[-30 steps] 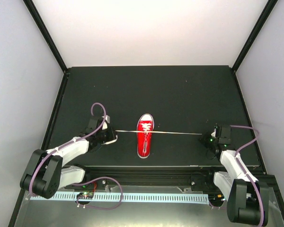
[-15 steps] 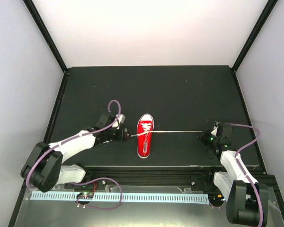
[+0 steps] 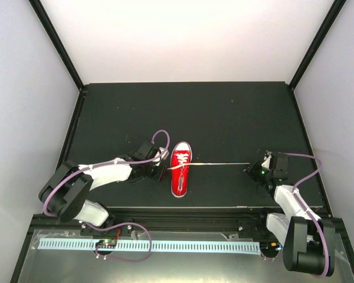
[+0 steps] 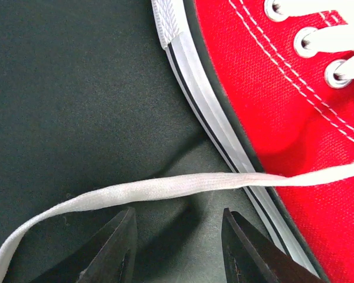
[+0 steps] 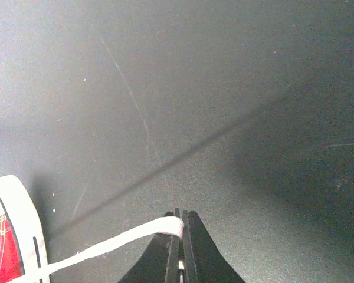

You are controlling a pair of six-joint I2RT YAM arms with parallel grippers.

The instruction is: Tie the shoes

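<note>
The right gripper pinches a flat white lace of the small red canvas shoe, stretched to the right. The left gripper has its fingers apart and empty, just left of the shoe.

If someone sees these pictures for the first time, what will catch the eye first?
The red sneaker near the front edge of the dark table stands out most. One white lace runs taut from it to the right, where the right jaws are shut on its end. The other lace lies slack beside the sole, just ahead of the open left jaws.
</note>
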